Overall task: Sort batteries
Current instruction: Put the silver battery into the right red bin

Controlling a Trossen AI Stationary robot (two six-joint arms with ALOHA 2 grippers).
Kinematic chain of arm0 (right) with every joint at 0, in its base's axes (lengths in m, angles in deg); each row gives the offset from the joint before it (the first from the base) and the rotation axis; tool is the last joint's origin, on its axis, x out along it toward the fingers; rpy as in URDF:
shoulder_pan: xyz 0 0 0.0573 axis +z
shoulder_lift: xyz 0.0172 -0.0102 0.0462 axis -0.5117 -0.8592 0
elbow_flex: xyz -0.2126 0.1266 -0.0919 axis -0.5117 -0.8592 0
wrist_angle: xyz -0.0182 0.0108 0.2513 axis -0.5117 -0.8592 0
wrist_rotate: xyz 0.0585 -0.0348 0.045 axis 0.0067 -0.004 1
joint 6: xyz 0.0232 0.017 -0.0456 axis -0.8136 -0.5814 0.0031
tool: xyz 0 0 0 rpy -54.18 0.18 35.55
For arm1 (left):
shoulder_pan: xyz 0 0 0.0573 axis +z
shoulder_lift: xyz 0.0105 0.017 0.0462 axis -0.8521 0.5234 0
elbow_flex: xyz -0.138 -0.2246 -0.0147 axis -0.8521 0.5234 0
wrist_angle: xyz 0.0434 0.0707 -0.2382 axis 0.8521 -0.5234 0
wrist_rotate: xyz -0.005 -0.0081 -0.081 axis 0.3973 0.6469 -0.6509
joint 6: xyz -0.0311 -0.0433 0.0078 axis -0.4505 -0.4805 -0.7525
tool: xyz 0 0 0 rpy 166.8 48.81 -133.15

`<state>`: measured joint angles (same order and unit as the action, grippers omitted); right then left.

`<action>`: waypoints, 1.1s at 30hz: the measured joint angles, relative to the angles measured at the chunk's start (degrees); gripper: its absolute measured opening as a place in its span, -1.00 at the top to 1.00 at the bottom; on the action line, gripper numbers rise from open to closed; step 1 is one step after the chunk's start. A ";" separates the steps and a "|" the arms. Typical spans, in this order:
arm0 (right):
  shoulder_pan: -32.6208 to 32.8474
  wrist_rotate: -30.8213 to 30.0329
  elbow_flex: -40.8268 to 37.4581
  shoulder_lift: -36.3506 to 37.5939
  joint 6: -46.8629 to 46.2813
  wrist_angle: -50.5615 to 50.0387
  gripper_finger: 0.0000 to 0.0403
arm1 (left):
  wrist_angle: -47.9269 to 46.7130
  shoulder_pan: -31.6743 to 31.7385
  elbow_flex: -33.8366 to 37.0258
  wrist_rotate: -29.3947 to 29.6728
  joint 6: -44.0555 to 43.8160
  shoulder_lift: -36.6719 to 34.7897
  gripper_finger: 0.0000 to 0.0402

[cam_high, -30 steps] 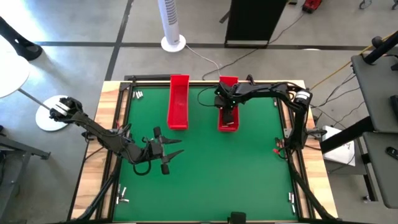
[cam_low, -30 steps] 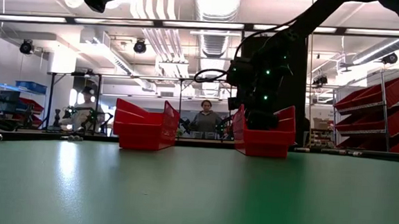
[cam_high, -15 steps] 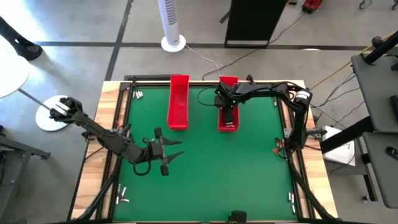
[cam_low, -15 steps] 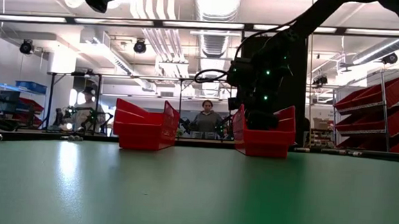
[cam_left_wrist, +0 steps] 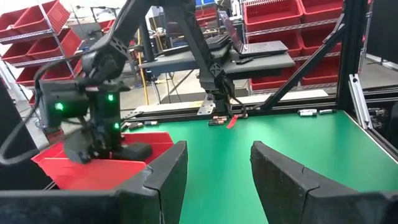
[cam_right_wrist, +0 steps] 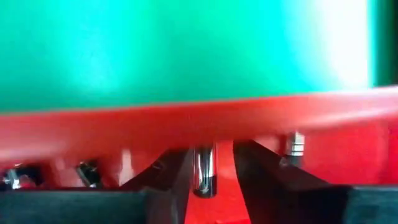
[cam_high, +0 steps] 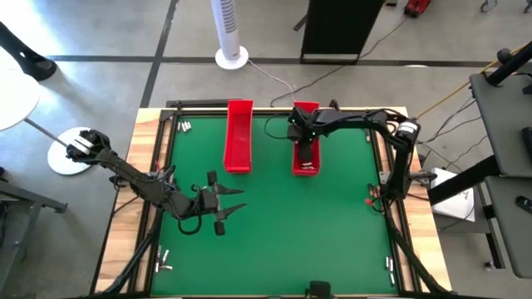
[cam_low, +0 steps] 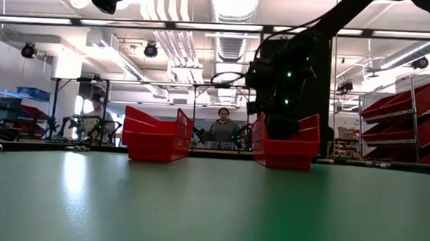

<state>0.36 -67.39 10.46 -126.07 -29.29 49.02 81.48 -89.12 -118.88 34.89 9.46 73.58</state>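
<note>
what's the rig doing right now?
Sorting batteries into red trays. The right pincer is down inside the right red tray, with a battery between its fingers; other batteries lie in that tray. The left pincer hangs open above the green mat, holding nothing.

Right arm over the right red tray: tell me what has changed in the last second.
Little visibly moved: the right end effector shifted slightly within the right red tray; a battery stands between its fingers, grip unclear. The left end effector, open and empty over the green mat, and the left red tray stayed put.
</note>
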 joint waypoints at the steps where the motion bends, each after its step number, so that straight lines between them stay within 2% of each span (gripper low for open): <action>1: 0.00 -0.06 0.33 0.61 -0.04 -0.75 0.41 | 0.00 0.00 0.00 0.00 0.02 0.00 0.21; 8: 0.89 -0.83 2.53 5.33 -1.18 -6.46 0.23 | -0.33 0.00 0.00 -0.02 0.02 0.00 0.21; 18: 6.84 -2.14 3.37 19.69 -5.53 -7.96 0.06 | 0.03 0.07 0.00 0.21 0.30 0.00 0.21; 23: 13.35 -2.08 3.23 25.82 -11.13 -8.13 0.03 | 0.09 0.16 0.02 0.50 0.48 0.00 0.21; 28: 22.52 -2.19 2.20 29.34 -17.28 -9.22 0.03 | 0.09 0.20 0.02 0.52 0.48 0.00 0.21; 33: 34.40 -6.81 -0.97 31.12 -26.25 -9.23 0.01 | 0.90 0.20 0.02 0.57 0.46 0.00 0.21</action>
<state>34.77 -74.20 9.50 -94.96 -55.53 39.79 82.39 -88.92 -118.86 35.46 9.92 73.58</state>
